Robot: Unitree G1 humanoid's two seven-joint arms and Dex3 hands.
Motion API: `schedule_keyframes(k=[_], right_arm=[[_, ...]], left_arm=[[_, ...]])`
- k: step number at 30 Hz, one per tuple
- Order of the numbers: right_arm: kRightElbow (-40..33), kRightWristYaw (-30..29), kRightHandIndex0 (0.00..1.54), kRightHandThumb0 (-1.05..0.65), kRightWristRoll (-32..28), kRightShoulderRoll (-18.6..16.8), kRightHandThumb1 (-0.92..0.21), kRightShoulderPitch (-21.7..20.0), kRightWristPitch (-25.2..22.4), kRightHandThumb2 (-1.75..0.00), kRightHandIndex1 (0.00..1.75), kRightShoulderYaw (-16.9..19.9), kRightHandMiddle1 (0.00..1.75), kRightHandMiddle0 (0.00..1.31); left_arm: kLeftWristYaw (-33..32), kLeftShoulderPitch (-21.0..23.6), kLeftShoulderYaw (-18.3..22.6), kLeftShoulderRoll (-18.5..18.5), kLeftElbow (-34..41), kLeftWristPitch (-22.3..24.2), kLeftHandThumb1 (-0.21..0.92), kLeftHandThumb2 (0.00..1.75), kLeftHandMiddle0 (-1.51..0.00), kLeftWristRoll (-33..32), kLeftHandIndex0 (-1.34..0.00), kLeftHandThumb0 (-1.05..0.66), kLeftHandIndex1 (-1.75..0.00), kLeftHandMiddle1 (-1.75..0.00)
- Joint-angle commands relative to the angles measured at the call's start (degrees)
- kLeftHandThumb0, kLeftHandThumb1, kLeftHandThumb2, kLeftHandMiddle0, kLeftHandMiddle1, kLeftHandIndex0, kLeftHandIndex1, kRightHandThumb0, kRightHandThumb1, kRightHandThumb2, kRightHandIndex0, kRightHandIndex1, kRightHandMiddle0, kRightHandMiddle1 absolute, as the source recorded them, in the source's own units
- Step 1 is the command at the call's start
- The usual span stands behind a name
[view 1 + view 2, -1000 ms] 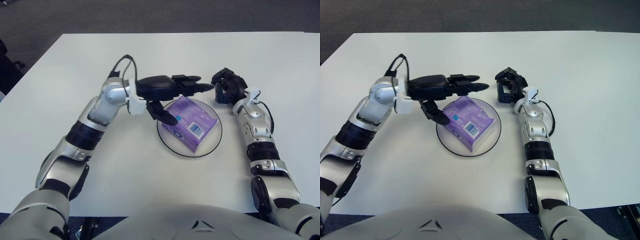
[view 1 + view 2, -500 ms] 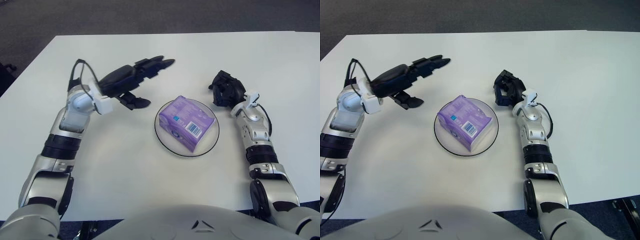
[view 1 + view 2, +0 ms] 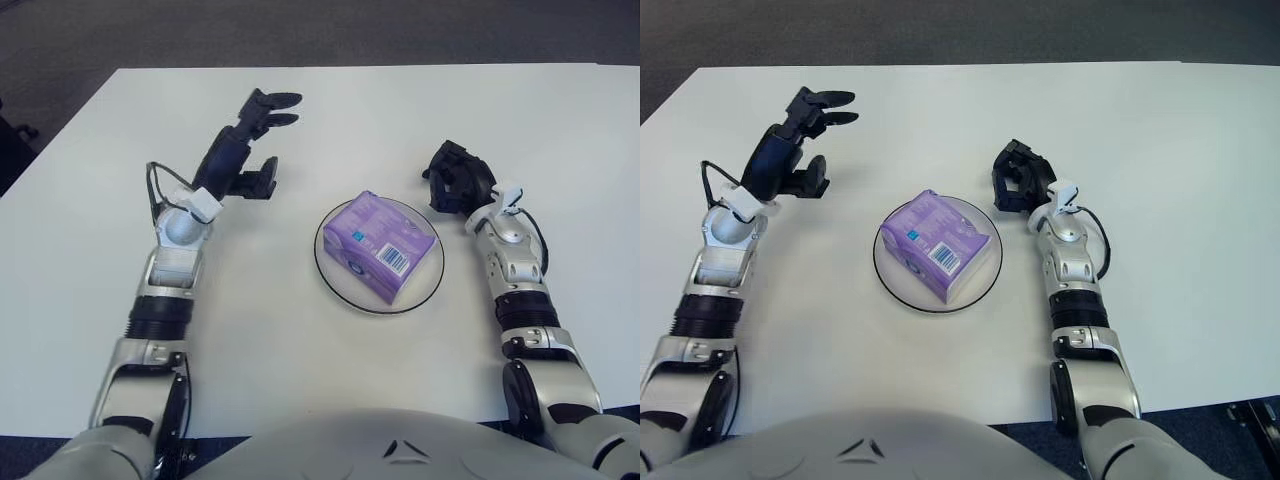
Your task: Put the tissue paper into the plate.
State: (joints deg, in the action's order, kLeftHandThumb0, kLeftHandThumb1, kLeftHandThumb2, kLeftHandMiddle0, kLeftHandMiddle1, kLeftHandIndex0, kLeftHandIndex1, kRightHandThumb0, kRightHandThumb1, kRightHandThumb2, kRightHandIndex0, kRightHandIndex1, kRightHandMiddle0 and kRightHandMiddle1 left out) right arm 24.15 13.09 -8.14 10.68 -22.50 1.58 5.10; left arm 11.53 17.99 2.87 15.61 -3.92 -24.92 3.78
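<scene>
A purple tissue pack (image 3: 380, 246) lies inside the clear round plate (image 3: 428, 287) at the middle of the white table. My left hand (image 3: 252, 132) is raised well to the left of the plate, fingers spread and holding nothing. My right hand (image 3: 455, 178) shows just beyond the plate's right rim, its dark fingers curled with nothing in them.
The white table (image 3: 330, 110) spreads wide on all sides of the plate. Dark floor lies beyond its far edge and off its left corner.
My left hand has let go of the tissue pack and drawn back to the left and farther away from the plate. The pack stays in the plate. The right hand has barely moved.
</scene>
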Motion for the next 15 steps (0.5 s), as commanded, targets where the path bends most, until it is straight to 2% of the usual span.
schedule_keyframes(k=[1, 3, 8, 15], right_arm=[[4.5, -0.8, 1.25, -0.46, 1.5, -1.5, -0.37, 7.7, -4.5, -1.25, 1.75, -1.4, 1.75, 0.57], [4.2, -1.6, 1.25, -0.46, 1.8, -1.6, -0.37, 7.8, -4.3, -1.26, 1.75, -1.4, 1.75, 0.57], [3.7, -3.0, 1.25, -0.47, 2.2, -1.9, -0.35, 8.3, -3.2, -1.27, 1.75, -1.3, 1.75, 0.58], [2.7, -4.2, 1.25, -0.47, 1.7, -2.3, -0.35, 8.9, -3.1, -1.28, 1.75, -0.9, 1.75, 0.59]], left_arm=[[-4.2, -0.9, 2.7, -2.9, 2.2, 3.7, 0.92, 0.94, -0.56, -2.7, -0.22, -0.78, -1.58, -1.4], [-5.7, -1.1, 4.1, -4.5, 3.0, 6.3, 0.92, 0.93, -0.59, -5.0, -0.25, -0.73, -1.68, -1.52], [-7.0, -1.3, 6.5, -6.9, 4.2, 10.7, 0.92, 0.9, -0.71, -10.1, -0.39, -0.63, -1.74, -1.7], [-7.5, -3.1, 9.4, -8.0, -0.9, 9.2, 0.92, 0.88, -0.91, -12.7, -0.57, -0.55, -1.75, -1.74]])
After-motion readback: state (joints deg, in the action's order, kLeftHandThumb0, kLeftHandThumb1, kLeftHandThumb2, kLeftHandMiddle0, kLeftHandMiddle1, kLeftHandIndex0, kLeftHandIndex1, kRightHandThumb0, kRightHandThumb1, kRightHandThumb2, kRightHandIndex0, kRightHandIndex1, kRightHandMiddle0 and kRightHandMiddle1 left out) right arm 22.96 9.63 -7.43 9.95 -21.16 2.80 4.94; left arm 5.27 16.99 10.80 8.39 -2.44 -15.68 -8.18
